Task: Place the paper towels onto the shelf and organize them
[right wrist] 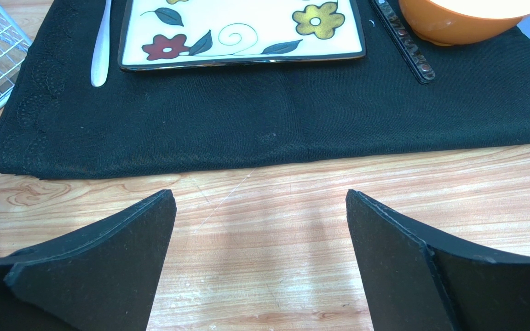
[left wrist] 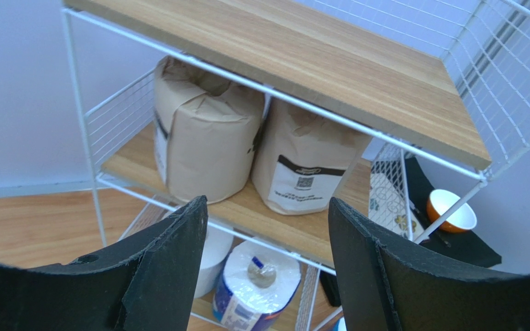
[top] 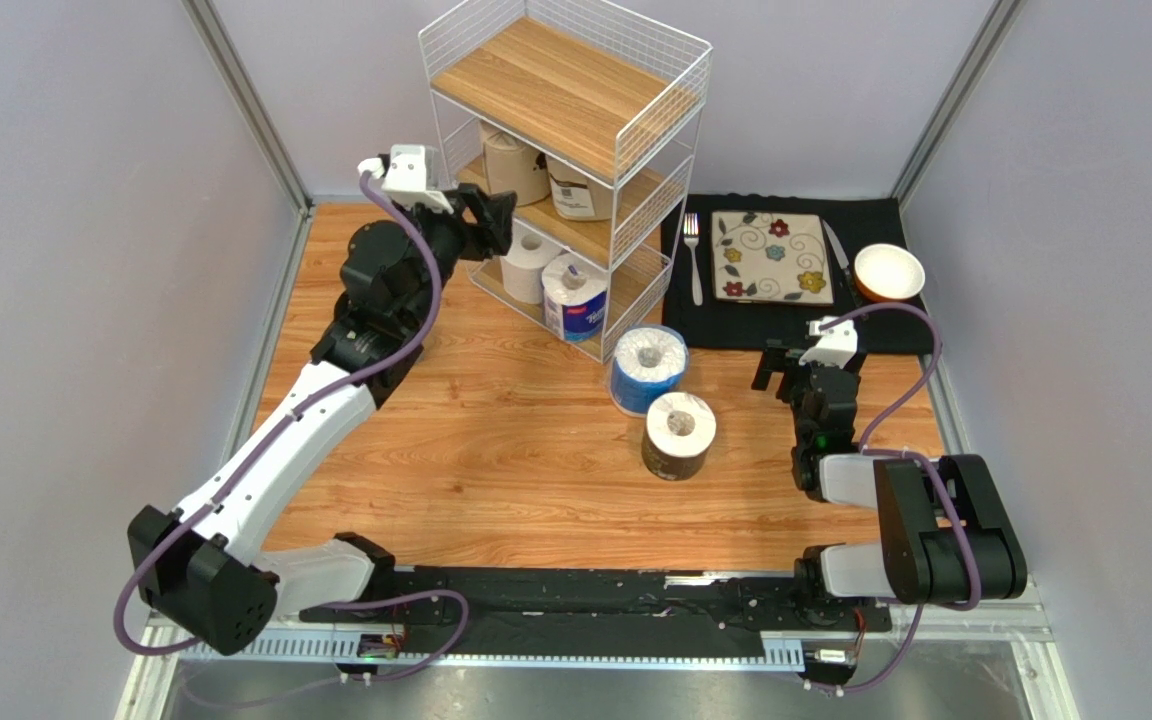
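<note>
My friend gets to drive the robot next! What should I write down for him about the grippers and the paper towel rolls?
Left gripper: open, holding nothing, up at the front of the shelf, facing its middle tier.
Right gripper: open, holding nothing, low over the table beside the black cloth.
Done: tan-wrapped rolls, two of them, side by side on the middle tier; plain white roll and blue-label roll on the bottom tier.
Left: blue-wrapped roll and dark-wrapped roll stand on the table in front of the shelf. The top tier holds no rolls.

Lab test cell, grey partition walls (top: 71,225)
</note>
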Tool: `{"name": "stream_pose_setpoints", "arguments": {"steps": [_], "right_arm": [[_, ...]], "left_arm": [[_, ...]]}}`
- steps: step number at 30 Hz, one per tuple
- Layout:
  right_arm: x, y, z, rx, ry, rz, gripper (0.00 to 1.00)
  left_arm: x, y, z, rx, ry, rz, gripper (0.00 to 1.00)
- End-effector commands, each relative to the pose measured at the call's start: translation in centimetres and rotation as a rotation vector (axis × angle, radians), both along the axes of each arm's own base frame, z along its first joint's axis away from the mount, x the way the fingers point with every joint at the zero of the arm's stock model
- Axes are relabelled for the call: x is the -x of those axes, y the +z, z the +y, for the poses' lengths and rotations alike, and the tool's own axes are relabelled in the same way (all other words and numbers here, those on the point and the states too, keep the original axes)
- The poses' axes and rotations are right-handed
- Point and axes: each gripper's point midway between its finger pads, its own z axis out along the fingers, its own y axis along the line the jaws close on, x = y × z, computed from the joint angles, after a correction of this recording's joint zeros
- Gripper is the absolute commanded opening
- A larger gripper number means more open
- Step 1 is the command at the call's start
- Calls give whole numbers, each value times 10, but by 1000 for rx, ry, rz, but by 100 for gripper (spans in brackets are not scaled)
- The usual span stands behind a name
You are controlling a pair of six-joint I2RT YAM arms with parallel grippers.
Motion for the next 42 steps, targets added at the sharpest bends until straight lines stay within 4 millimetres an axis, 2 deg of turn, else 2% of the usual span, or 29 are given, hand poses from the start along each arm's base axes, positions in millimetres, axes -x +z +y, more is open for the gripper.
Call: {"name": "stream_pose_setpoints", "arguments": {"steps": [1,4,5,9,13,23,33,42], "right_arm": [[-9,20,0,2,-2,-63,99],[-9,19,0,3,-2,-60,99],[-9,20,0,2,-2,-62,99],[-9,19,0,4,-2,-60,99],[-9,20,1,2,-1,-63,99],[-9,20,1,2,-1,-63,99],[-9,20,0,4,0,-62,99],[-9,20,0,2,-2,-62,99]], "left_arm": [[0,-4,27,-22,118,-23,73],[-12,-21,37,-44,165,19,73],[-19,-22,47,-36,187,29,73],[-47,-40,55,-7,177,91,73],[-70,-40,62,-38,200,99,73],[-114,-46,58,-91,238,88,72],[-126,-62,62,-144,272,100,72],[-138,-69,54,-146,245,112,72]]}}
